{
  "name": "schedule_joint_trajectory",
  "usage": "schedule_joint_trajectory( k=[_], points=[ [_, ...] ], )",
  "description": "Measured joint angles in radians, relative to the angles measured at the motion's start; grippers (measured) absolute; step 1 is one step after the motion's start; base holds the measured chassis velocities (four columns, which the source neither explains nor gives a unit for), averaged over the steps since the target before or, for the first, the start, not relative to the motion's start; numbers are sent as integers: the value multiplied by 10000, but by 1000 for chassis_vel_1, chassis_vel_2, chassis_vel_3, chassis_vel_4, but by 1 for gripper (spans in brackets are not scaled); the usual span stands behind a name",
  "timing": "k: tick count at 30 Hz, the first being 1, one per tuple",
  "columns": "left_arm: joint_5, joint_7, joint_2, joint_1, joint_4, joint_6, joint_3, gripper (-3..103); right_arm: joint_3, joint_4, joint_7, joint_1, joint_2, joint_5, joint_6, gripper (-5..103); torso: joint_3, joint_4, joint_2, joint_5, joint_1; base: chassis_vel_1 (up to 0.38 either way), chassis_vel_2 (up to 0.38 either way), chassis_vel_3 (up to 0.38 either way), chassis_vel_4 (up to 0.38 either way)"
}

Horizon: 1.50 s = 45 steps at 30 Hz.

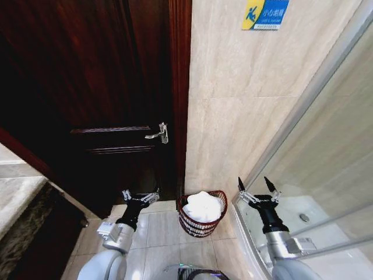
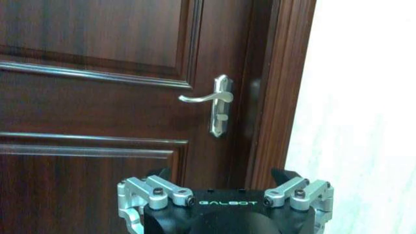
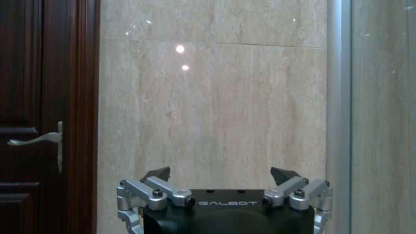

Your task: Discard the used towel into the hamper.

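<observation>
Big dark wooden door (image 1: pixel 99 105) fills the far left of the room, panelled and closed, and its silver lever handle (image 1: pixel 158 134) sits near the right edge, right beside the door frame. To the right of that frame rises the beige tiled wall (image 1: pixel 239 116), with a small blue-and-yellow sign (image 1: pixel 266 14) high up on it. Further right runs the glass shower screen (image 1: pixel 332 151) with its pale metal frame, slanting toward the near right.

Down on the tiled floor (image 1: pixel 157 233), at the foot of the wall and just right of the door frame, stands the hamper (image 1: pixel 201 223), a dark reddish wicker basket. And there's the towel (image 1: pixel 204 206), white and bunched, heaped inside it, mounding up to about the rim.

Now the arms. The left gripper (image 1: pixel 140 196) hangs low to the left of the hamper, in front of the door, fingers spread wide with nothing between them; the left wrist view looks straight at the door handle (image 2: pixel 216 100). The right gripper (image 1: pixel 257 188) is raised to the right of the hamper, against the shower screen, its dark fingertips (image 1: pixel 240 184) also parted wide and empty, clear of the basket.
</observation>
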Motion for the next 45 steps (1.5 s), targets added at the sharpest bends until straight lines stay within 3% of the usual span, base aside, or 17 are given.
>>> schedule_joint_trajectory(
  k=[45],
  points=[
    [0,0,0,0,0,0,0,100,1,-1,0,1,0,0,0,100,1,0,-1,3,3,29,20,22,28]
  ],
)
